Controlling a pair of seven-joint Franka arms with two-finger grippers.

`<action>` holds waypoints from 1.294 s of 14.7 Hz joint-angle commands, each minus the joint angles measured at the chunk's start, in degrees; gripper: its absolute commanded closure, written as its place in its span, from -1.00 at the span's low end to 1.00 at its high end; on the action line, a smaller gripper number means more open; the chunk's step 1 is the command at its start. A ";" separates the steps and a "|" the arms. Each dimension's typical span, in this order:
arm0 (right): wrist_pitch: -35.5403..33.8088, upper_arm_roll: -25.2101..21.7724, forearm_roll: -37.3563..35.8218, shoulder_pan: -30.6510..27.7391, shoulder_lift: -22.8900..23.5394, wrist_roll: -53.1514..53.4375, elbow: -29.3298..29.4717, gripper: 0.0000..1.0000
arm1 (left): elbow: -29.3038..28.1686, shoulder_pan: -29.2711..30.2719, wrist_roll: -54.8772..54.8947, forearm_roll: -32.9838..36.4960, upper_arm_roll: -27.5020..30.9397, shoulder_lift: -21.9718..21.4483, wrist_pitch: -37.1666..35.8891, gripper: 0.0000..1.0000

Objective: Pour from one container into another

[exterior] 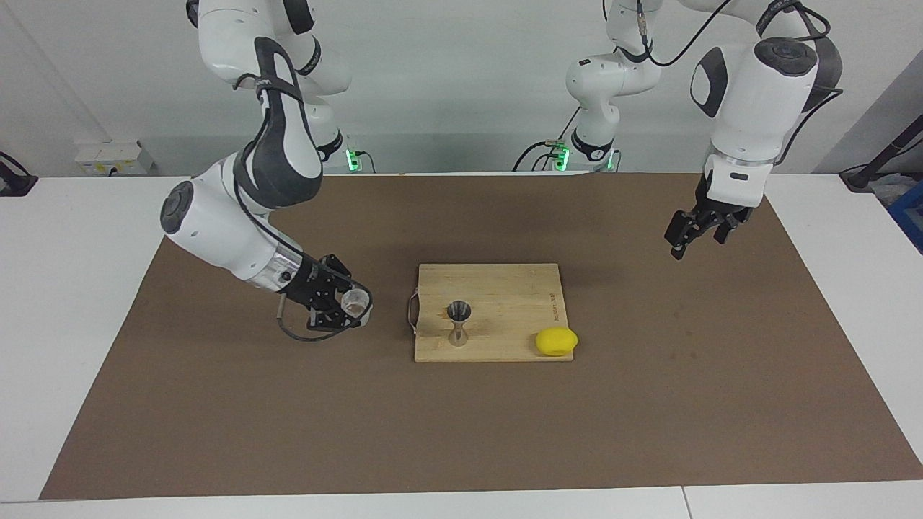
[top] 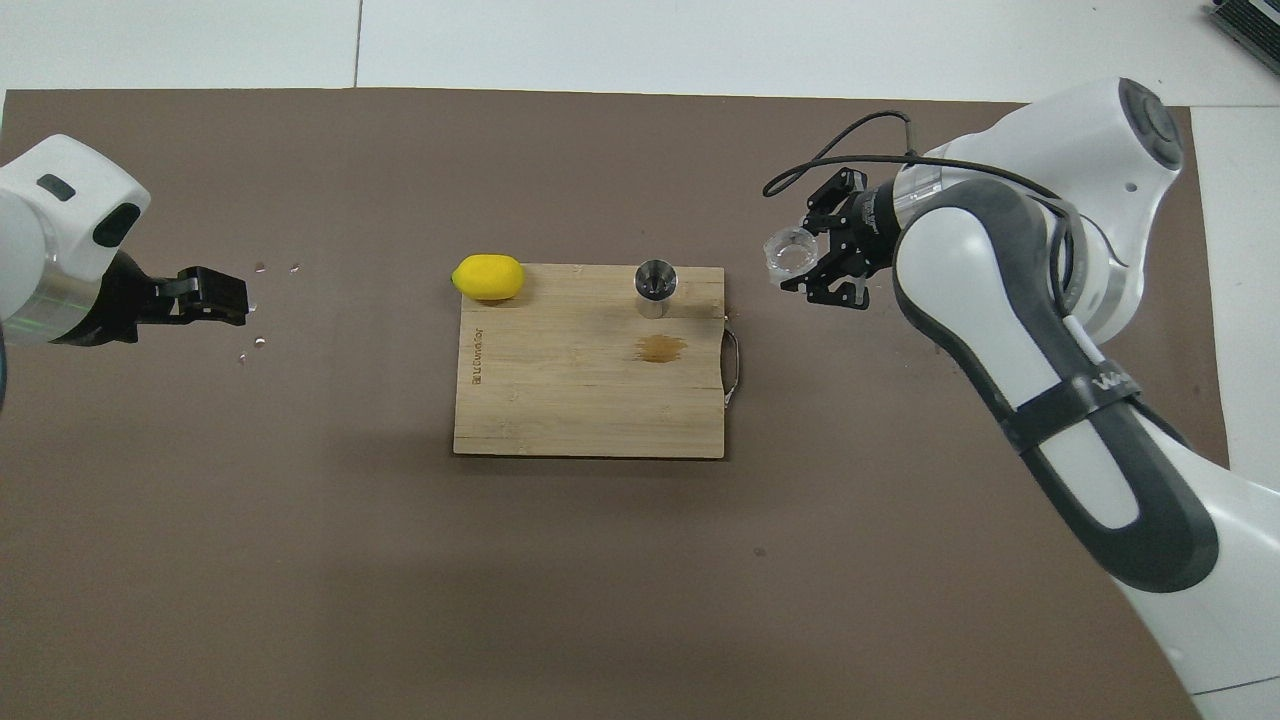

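Facing view: right gripper point(exterior: 346, 306) clamps the cup point(exterior: 355, 303), carried above the mat point(exterior: 216, 418) just beside the board point(exterior: 505, 288). Glass likely light, rigid, slick, breakable; side grip suits. Jigger point(exterior: 458, 322) upright on the board.

Overhead view: left gripper point(top: 225, 297) moves, fingers spread, empty. Room ample.

Bare mat point(exterior: 389, 317) separates the right claw point(exterior: 350, 306) from the jigger point(exterior: 458, 322).
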 commanded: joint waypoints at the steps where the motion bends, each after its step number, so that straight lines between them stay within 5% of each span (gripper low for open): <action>1: -0.04 -0.08 -4.00 3.12 4.81 6.33 7.45 1.00 | 0.07 0.32 6.50 -0.95 -0.18 -1.76 -4.79 -1.00; 6: -0.92 -0.08 -7.68 6.74 9.91 9.86 14.49 1.00 | 6.04 -10.58 8.25 -1.04 10.98 -1.32 -13.15 -1.00; 19: -9.53 0.28 -27.12 12.80 10.71 10.57 18.64 1.00 | 11.32 -8.65 9.40 -4.64 10.55 -1.23 -17.98 -1.00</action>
